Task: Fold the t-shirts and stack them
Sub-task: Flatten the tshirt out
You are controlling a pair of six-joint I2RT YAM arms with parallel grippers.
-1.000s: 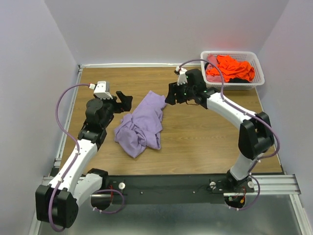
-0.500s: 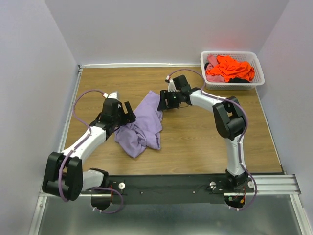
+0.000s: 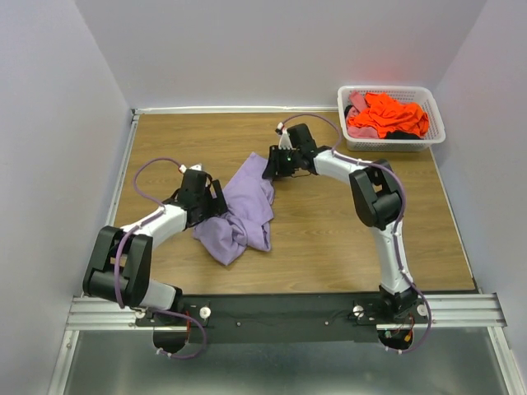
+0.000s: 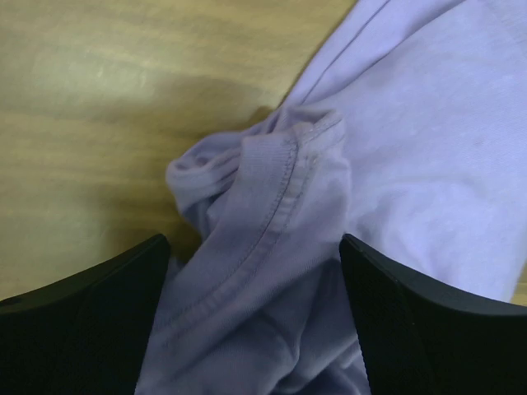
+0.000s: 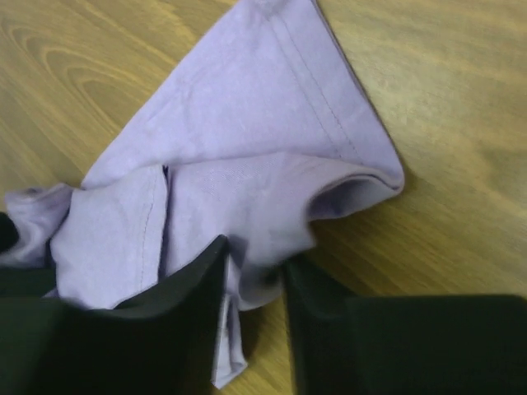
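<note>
The lavender shirt point(image 3: 240, 210) is running toward the far edge; the right gripper point(image 5: 255, 288) is pinching its right edge just short of the far tip, the left gripper point(image 4: 251, 247) gaping astride its hem.

Both arms had white tube links with chunky black joint housings: left arm point(image 3: 160, 222) at lower left of the top view, right arm point(image 3: 394, 255) at right. A thin lavender cable point(image 3: 146, 171) looped off each, ending in a small white plug near the wrist. Left gripper point(image 3: 220, 200) and right gripper point(image 3: 268, 167) were black. Up close the fingers point(image 4: 82, 329) were matte black plastic, smooth, with bevelled edges. Red wiring point(image 3: 402, 331) showed at the lower-right base.
</note>
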